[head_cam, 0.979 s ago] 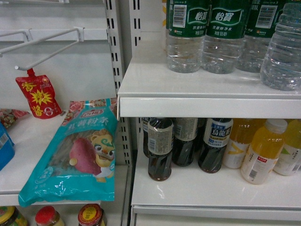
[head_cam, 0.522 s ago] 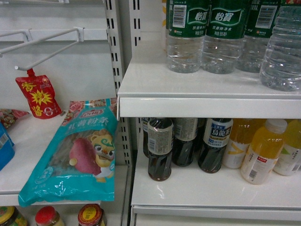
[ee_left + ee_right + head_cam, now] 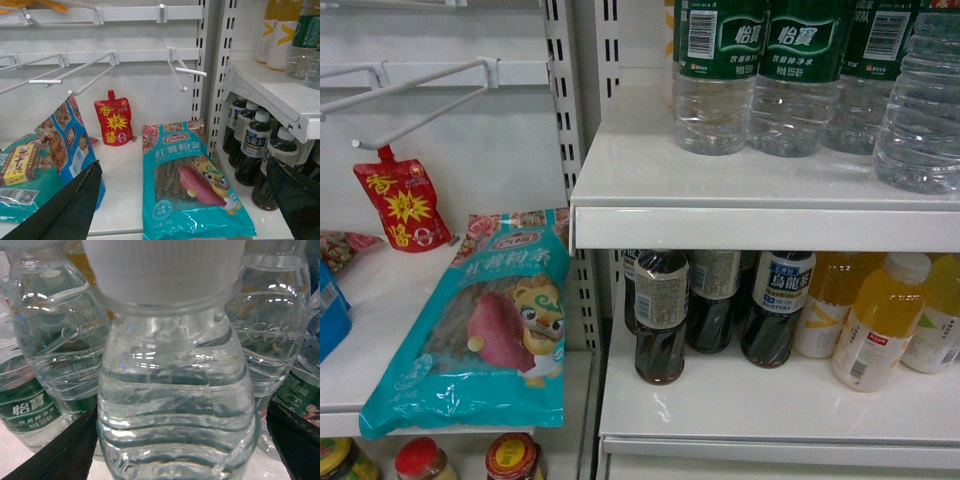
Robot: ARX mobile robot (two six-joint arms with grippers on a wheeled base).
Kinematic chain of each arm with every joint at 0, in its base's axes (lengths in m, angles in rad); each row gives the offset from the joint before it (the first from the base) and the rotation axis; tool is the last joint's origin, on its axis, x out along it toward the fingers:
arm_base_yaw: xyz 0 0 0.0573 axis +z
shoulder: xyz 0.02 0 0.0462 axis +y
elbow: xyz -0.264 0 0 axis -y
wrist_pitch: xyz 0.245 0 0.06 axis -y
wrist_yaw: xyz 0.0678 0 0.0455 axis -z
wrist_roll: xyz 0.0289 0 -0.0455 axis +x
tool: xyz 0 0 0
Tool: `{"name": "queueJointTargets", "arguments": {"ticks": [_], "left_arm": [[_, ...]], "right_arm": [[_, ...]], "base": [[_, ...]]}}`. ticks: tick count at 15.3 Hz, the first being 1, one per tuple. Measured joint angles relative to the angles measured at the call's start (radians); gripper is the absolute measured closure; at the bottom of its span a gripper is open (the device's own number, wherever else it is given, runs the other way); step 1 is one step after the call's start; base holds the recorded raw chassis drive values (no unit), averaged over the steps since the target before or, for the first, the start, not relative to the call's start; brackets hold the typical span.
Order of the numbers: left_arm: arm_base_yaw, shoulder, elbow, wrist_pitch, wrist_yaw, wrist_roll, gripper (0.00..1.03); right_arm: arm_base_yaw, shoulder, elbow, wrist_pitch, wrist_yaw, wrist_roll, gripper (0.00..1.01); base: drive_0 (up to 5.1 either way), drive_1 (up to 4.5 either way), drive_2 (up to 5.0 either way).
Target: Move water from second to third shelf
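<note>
Several water bottles with green labels [image 3: 800,80] stand on the upper white shelf [image 3: 650,190] at the right of the head view. The front right bottle [image 3: 920,110] stands nearer the edge. In the right wrist view one clear ribbed water bottle [image 3: 177,365] with a white cap fills the frame, between the fingers of my right gripper [image 3: 181,412]. That gripper is open; its left finger [image 3: 65,450] is at the bottle's side and its right finger [image 3: 295,440] stands apart from it. My left gripper [image 3: 183,162] hangs open over a teal packet. Neither gripper shows in the head view.
Dark drink bottles [image 3: 660,320] and yellow juice bottles [image 3: 875,325] stand on the shelf below the water. On the left bay lie a teal noodle packet [image 3: 490,340] and a red pouch [image 3: 405,205], under white hooks [image 3: 420,95]. Jars [image 3: 510,458] sit lower down.
The front right water bottle has shifted very slightly to the right in the head view. Nothing else has moved.
</note>
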Motion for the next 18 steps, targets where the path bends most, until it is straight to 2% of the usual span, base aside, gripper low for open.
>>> {"name": "queueJointTargets", "arguments": {"ticks": [2,6,10,16,17,18], "left_arm": [[0.0,0.0,0.0,0.0,0.0,0.0,0.05],[0.0,0.0,0.0,0.0,0.0,0.0,0.05],[0.0,0.0,0.0,0.0,0.0,0.0,0.05],[0.0,0.0,0.0,0.0,0.0,0.0,0.05],[0.0,0.0,0.0,0.0,0.0,0.0,0.05],[0.0,0.0,0.0,0.0,0.0,0.0,0.05]], "right_arm": [[0.014,-0.035,-0.008,-0.021,0.015,-0.023,0.03],[0.018,-0.096,-0.035,-0.074,0.018,-0.029,0.03],[0.01,-0.249,-0.097,-0.147,-0.03,-0.018,0.03],[0.025,-0.566,-0.256,-0.267,-0.067,-0.025,0.04],[0.044,-0.658,-0.346,-0.143,0.035,-0.048,0.16],[0.034,-0.774,-0.44,-0.143,0.072,-0.058,0.29]], "base": [[0.0,0.0,0.0],[0.0,0.0,0.0],[0.0,0.0,0.0],[0.0,0.0,0.0],[0.0,0.0,0.0],[0.0,0.0,0.0]]}}
